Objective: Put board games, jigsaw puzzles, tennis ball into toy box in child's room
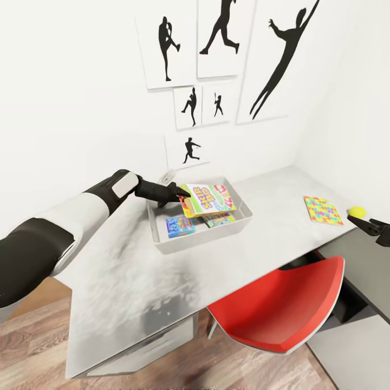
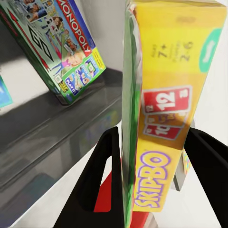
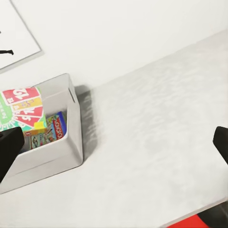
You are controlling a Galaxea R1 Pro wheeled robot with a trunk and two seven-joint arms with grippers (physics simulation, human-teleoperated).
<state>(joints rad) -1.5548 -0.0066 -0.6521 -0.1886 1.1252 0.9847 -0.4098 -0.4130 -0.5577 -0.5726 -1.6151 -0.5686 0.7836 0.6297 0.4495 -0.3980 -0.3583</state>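
Three board games sit at the toy box [image 1: 162, 238], which stands on the desk [image 1: 119, 281] near its back edge, under the silhouette prints [image 1: 227, 38]. The left gripper [image 1: 183, 196] reaches over the box's left wall, its jaws pinching the end of the Skip-Bo game [image 1: 208, 199], which lies across the top of the box, above the others; in the left wrist view the black fingers [image 2: 102, 180] press on both faces of the yellow Skip-Bo game [image 2: 166, 109]. Below it in the box lie the small blue game [image 1: 180, 226] by the front wall and the Monopoly game [image 1: 221, 219] beside it, seen leaning against the grey wall in the left wrist view [image 2: 57, 42]. One jigsaw puzzle [image 1: 323, 210] lies flat near the desk's right edge, with the tennis ball [image 1: 356, 212] just beside it. The right gripper [image 1: 366, 223] hovers at that right edge, close to the ball, jaws spread and empty. A red chair [image 1: 281, 309] is tucked at the desk's front edge.
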